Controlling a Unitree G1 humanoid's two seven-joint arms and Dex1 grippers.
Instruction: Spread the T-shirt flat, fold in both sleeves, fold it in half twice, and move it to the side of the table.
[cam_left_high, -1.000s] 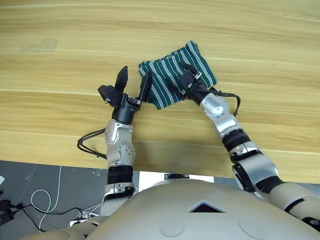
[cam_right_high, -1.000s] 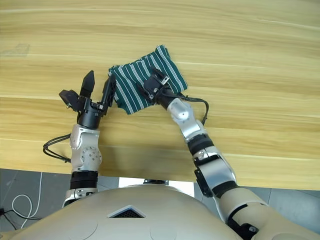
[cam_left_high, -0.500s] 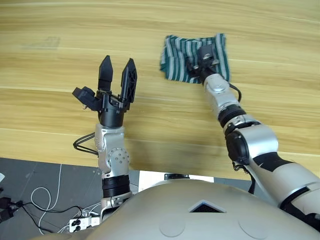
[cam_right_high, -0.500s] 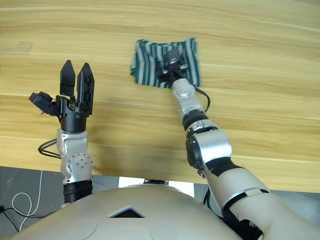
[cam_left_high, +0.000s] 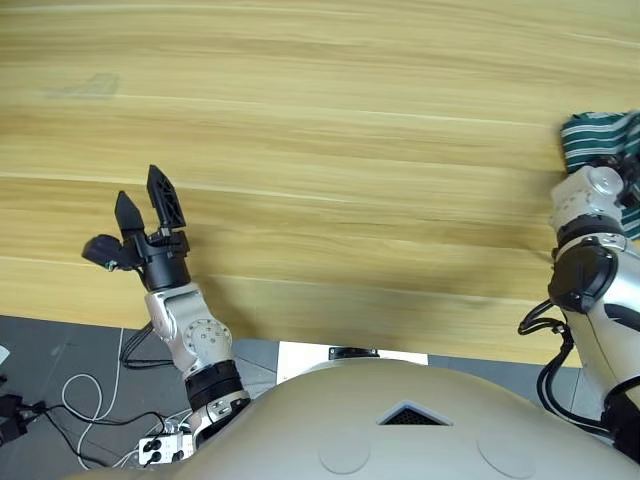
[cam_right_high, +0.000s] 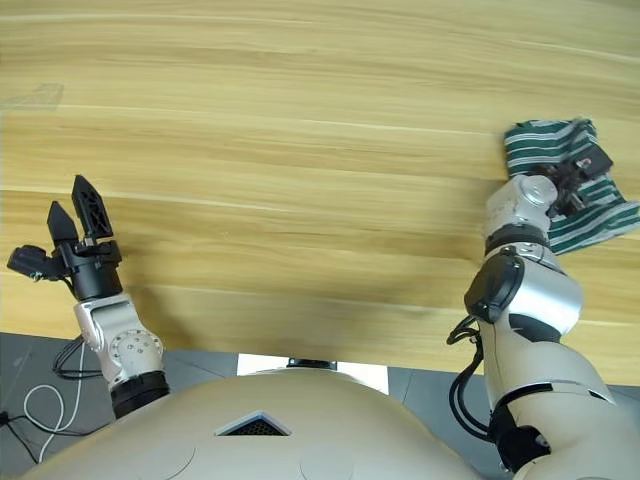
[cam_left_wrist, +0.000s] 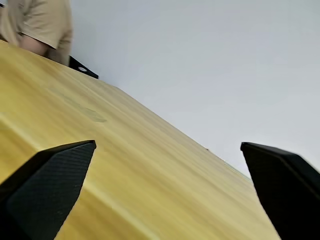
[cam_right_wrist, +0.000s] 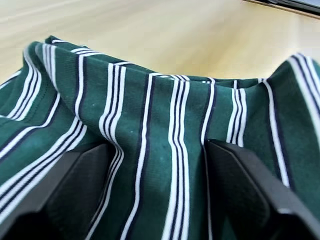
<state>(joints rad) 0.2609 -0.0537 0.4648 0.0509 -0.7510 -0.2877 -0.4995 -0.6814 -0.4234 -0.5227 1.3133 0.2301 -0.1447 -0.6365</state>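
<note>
Within the last second the folded T-shirt (cam_right_high: 530, 145) has travelled from the middle of the wooden table (cam_left_high: 320, 150) out to its far right side, carried along under the right gripper (cam_right_high: 583, 178). Over the same span the left gripper (cam_left_high: 140, 185) has pulled back to the table's near left edge, where it hangs released, fingers parted and holding nothing, well apart from the shirt.

Judging by this, the folding is done and the final move to the side is nearly finished; what seems to remain is letting the shirt go.

The shirt lies as a small striped bundle, somewhat rumpled, directly under the right gripper. In the right wrist view its fingers (cam_right_wrist: 70, 185) sit spread on the cloth, with fabric humped up between them, and look to be pressing on it rather than clenched around it.
</note>
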